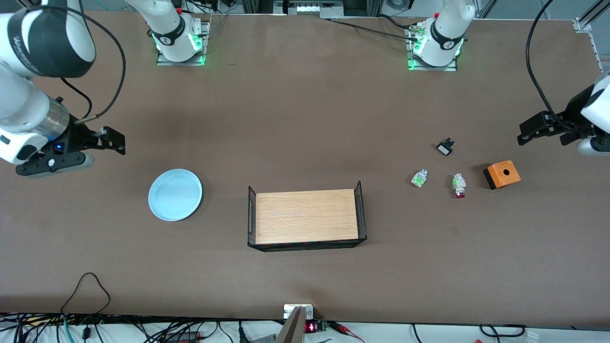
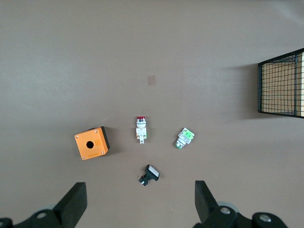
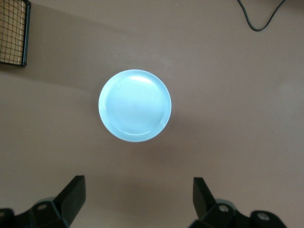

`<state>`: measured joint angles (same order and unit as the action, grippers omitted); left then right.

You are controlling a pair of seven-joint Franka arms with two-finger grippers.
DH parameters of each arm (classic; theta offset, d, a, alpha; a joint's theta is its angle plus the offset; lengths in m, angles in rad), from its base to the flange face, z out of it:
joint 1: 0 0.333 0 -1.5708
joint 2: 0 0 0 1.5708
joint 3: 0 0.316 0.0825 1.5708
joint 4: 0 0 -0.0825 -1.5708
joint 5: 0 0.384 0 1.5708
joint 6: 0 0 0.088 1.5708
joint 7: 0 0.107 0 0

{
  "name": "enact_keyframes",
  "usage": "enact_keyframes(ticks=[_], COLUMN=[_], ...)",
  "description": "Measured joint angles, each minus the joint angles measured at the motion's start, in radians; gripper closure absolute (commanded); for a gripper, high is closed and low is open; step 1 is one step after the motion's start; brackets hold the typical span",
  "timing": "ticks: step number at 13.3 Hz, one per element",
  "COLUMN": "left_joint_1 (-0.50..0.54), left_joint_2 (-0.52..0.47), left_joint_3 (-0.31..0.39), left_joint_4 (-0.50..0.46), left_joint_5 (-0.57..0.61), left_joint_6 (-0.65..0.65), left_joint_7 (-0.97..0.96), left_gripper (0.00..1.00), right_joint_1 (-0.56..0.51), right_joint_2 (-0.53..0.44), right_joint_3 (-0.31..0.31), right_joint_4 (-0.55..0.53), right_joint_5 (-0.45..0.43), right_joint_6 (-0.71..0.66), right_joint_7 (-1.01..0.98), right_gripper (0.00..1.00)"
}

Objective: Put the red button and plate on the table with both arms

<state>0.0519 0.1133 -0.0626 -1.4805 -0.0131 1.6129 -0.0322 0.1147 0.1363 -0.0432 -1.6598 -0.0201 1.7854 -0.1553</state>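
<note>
Both pincers hang spread wide: the right pincer (image 1: pixel 112 143) near the rigid, slippery plate (image 1: pixel 175 195), best taken by its rim, the left pincer (image 1: pixel 533 132) near the light red button (image 1: pixel 459 185), best pinched across its body, each toward its own end edge of the worktop (image 1: pixel 305 119)

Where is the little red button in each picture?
Front view: the red button lies on the table toward the left arm's end, between the green-capped button and the orange box.
Left wrist view: it sits mid-picture, again between the orange box and the green-capped button.
Right wrist view: not in it; only the plate shows.
Shared landmark: the orange box.
</note>
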Motion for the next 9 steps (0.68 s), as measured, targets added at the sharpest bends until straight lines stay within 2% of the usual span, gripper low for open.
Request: enact_keyframes(ticks=[6, 9], left_joint_1=[0.001, 0.001], left_joint_2=[0.0, 0.0], left_joint_3=[0.002, 0.002], left_joint_4=[0.002, 0.002], left_joint_5=[0.0, 0.0], left_joint_6=[-0.004, -0.009], left_joint_7=[0.0, 0.0], left_gripper=[0.0, 0.0], right_joint_1=[-0.04, -0.062], right_joint_2=[-0.087, -0.155], right_joint_3=[-0.007, -0.007], right_joint_4=[-0.01, -0.032], right_joint_5=[0.0, 0.0], right_joint_6=[-0.02, -0.102], right_joint_7=[0.008, 0.104], right_gripper=[0.0, 0.0])
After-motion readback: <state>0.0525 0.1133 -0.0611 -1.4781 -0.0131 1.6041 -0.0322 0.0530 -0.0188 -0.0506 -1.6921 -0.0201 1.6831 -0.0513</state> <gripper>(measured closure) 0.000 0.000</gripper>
